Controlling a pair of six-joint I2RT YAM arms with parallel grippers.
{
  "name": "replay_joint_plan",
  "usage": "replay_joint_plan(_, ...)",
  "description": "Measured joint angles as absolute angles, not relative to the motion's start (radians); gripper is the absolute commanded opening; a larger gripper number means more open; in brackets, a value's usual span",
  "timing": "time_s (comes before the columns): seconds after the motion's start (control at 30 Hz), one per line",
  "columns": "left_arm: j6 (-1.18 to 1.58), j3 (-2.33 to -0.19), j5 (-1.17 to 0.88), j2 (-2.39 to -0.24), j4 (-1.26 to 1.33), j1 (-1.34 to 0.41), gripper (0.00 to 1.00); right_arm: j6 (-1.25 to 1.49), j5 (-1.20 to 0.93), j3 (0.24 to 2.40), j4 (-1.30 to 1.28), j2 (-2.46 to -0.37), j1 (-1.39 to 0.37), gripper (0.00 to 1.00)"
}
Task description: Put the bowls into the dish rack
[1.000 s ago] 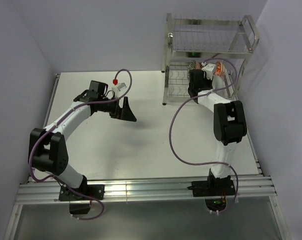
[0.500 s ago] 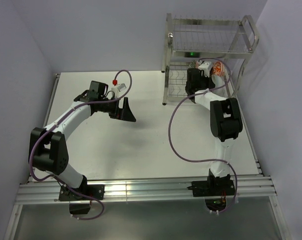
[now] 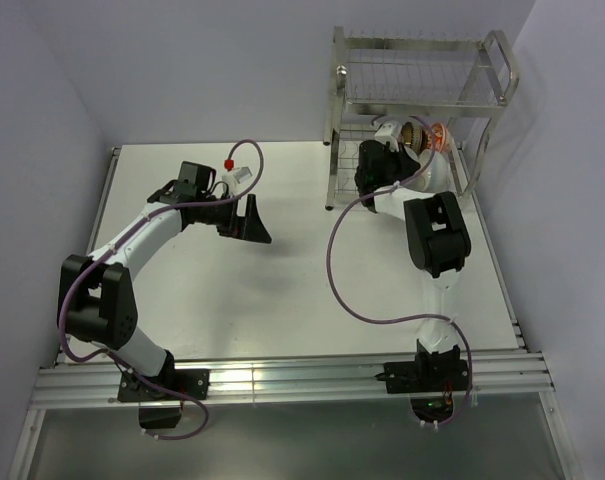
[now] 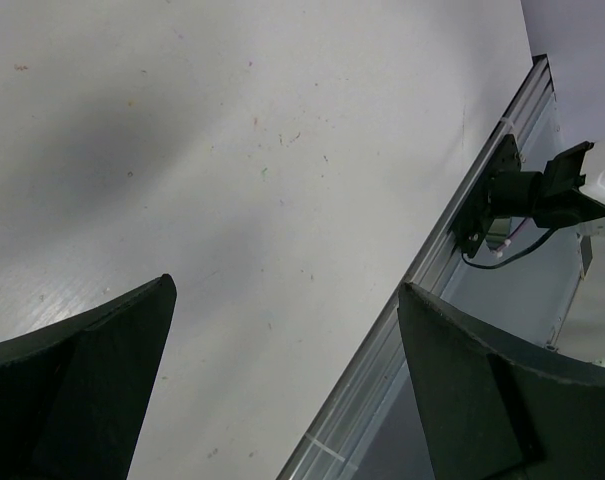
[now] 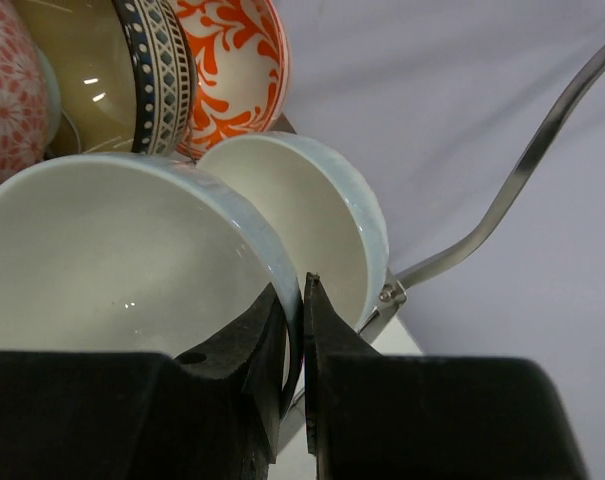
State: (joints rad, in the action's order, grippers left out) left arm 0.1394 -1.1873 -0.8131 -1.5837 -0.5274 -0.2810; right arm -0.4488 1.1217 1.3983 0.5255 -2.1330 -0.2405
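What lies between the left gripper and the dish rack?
Only bare table, shown in the top view. The left gripper hangs open short of the dish rack, where the right gripper pinches a white bowl.

Top cam: high behind the arm bases, looking down. I get the whole table (image 3: 282,300), with the dish rack (image 3: 502,60) at far right. Left wrist cam: looks out between the wide-apart fingers of the left gripper (image 4: 287,300), slanting low over bare table to the near rail (image 4: 452,250); top shares both. Right wrist cam: pressed up against the bowls (image 5: 232,60) in the rack, right gripper (image 5: 300,300) pinching the white bowl (image 5: 112,260) that fills the lower left of the frame. Top shows those bowls tiny.
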Motion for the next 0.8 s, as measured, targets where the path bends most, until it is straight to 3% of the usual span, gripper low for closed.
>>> replay_joint_plan(0.43, 0.123, -1.171, -0.813, -1.583, -0.529, -0.263, 0.99, -0.831, 1.144, 1.398, 0.884, -2.185, -0.250, 0.00)
replay_joint_plan(0.8, 0.112, -1.171, -0.812, -1.583, -0.544, -0.252, 1.00, -0.922, 1.159, 1.398, 0.923, -2.190, -0.237, 0.00)
